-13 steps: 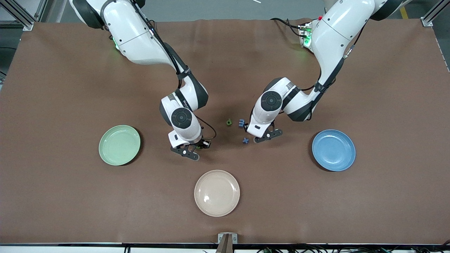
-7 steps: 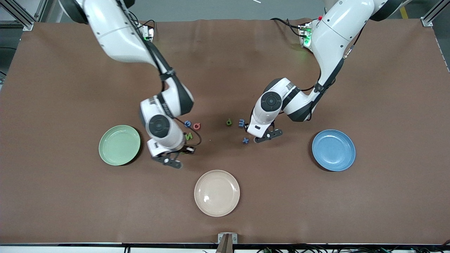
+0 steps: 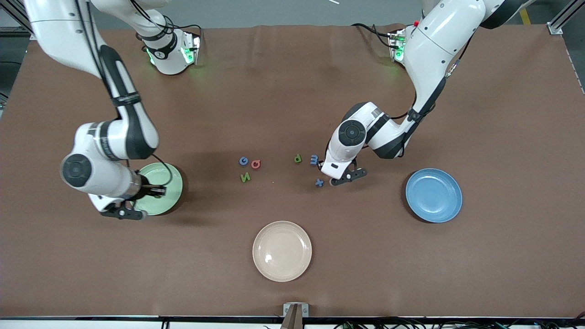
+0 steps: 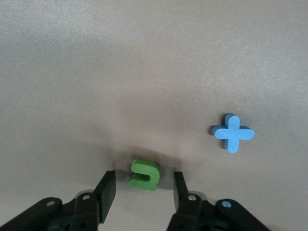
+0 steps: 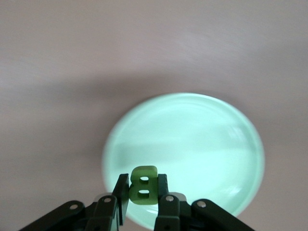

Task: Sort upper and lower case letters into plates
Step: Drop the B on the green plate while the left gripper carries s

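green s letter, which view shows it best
The left wrist view: the green s lies flat on the table between the open jaws of the left gripper, shape plain. In the front view that gripper hides it. The right wrist view shows only a green B over the mint green plate.

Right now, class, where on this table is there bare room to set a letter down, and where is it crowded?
Bare: the brown table around the cream plate; the blue plate is empty too. Crowded: the letters G, Q, N, p, m and the blue cross by the left gripper.
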Controlling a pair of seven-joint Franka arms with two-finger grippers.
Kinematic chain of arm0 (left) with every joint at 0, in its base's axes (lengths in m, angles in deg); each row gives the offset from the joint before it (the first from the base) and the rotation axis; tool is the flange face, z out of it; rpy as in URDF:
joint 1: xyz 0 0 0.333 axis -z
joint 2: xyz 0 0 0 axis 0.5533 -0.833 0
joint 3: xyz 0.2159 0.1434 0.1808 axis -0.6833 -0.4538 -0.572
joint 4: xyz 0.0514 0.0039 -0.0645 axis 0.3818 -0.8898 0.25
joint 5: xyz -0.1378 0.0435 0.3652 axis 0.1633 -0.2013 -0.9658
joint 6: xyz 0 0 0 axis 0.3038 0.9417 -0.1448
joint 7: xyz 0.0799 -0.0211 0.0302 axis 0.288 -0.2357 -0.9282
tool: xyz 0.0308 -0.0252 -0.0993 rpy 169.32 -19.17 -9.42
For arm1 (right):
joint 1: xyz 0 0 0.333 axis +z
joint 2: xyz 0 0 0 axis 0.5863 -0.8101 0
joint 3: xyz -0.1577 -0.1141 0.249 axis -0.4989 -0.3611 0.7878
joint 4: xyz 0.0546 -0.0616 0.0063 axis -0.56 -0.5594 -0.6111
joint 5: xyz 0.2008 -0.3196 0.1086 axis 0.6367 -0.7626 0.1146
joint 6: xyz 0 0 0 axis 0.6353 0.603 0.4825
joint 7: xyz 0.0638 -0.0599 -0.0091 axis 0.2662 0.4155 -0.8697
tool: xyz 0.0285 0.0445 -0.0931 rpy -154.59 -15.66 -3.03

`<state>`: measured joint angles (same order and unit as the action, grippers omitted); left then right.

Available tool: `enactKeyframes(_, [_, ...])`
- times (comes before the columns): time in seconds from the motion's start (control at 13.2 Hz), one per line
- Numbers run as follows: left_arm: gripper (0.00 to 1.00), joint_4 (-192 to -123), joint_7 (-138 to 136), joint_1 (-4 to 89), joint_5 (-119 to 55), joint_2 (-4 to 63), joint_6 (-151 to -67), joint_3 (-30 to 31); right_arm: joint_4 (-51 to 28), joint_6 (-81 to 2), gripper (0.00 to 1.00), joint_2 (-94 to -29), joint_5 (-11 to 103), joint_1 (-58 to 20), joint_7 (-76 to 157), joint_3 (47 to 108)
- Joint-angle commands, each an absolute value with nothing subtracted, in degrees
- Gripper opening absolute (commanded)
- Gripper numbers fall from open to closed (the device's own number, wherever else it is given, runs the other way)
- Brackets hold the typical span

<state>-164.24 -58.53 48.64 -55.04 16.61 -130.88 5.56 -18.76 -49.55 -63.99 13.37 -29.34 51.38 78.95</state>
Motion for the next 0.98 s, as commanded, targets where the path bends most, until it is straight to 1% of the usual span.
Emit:
enactKeyframes(0.0, [0.46,-163.66,-59.96,49.15,-56.52,16.17,-130.62,5.37,-29.71,-57.16,0.0,-60.87,14.08,-32.55,46.34,80.63])
enactKeyframes(0.15, [0.34,-163.84,-59.96,48.97,-56.52,16.17,-130.53,5.37,-33.68,-61.66,0.0,-60.96,14.53,-32.73,45.1,80.55])
enactKeyframes(0.23, [0.22,-163.84,-59.96,48.71,-56.52,16.17,-130.53,5.37,-34.56,-62.63,0.0,-61.13,14.61,-32.73,45.1,80.55])
enactKeyframes(0.3, [0.05,-163.49,-59.96,48.54,-56.52,16.35,-129.83,5.37,-35.0,-63.43,0.01,-61.39,14.61,-32.73,45.1,80.55])
enactKeyframes(0.38, [0.0,-163.05,-59.88,48.19,-56.52,16.87,-128.43,5.37,-35.1,-63.69,0.01,-61.66,14.61,-32.65,45.1,80.55])
enactKeyframes(0.45, [0.0,-161.83,-59.79,47.49,-56.52,17.83,-126.16,5.29,-35.27,-64.05,0.02,-62.01,14.61,-32.65,45.1,80.55])
enactKeyframes(0.53, [0.0,-161.3,-59.53,46.09,-56.61,20.28,-123.09,5.28,-35.27,-64.05,0.04,-62.18,14.61,-32.65,45.1,80.55])
enactKeyframes(0.61, [0.0,-161.12,-58.66,43.98,-56.61,23.44,-120.53,5.28,-35.19,-63.87,0.14,-62.19,14.61,-32.65,45.1,80.55])
enactKeyframes(0.68, [0.0,-161.29,-56.21,40.13,-56.78,26.25,-117.81,5.46,-35.18,-63.96,0.19,-62.27,14.61,-32.65,45.1,80.55])
enactKeyframes(0.83, [0.0,-161.82,-48.75,33.01,-56.78,28.91,-115.42,5.72,-35.18,-63.96,0.2,-62.8,14.61,-32.65,45.1,80.55])
enactKeyframes(0.91, [0.0,-161.91,-45.58,29.58,-56.78,29.27,-115.15,5.81,-34.92,-63.44,0.58,-62.71,14.61,-32.65,45.1,80.46])
